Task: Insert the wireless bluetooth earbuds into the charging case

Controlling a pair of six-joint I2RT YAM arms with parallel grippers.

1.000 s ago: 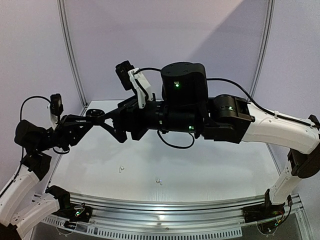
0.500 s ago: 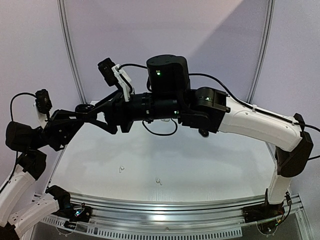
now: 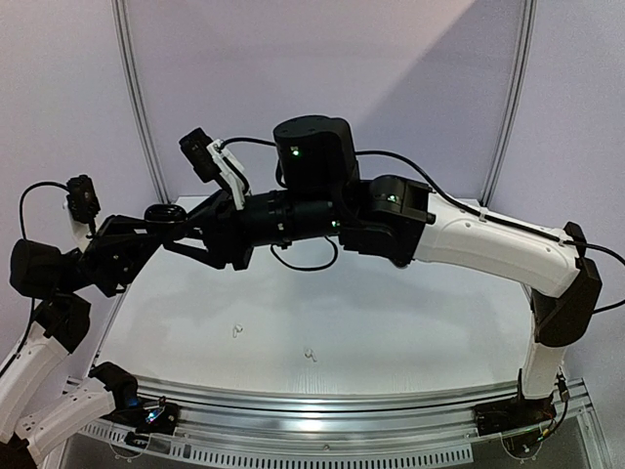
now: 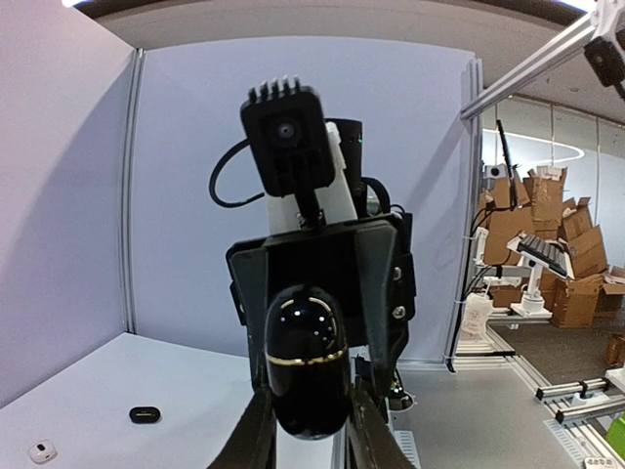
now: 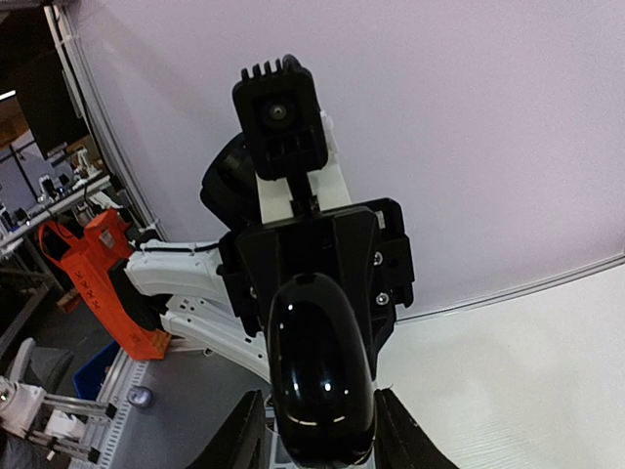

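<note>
Gently pinch across the bud the likely light, slippery white plastic earbuds (image 3: 235, 330) on the white table (image 3: 391, 332), noting left gripper (image 4: 311, 440) clamped on the glossy black oval charging case (image 4: 306, 352), hold of right gripper (image 5: 317, 435) indeterminate.

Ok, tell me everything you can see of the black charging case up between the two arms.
The charging case is a glossy black oval pod, hard plastic by its look, with a thin gold line around it like a lid seam, and it looks closed. It hangs in the air over the far left of the table. The jaws of the left gripper clamp its sides; the jaws of the right gripper flank its other end, contact unclear.
</note>
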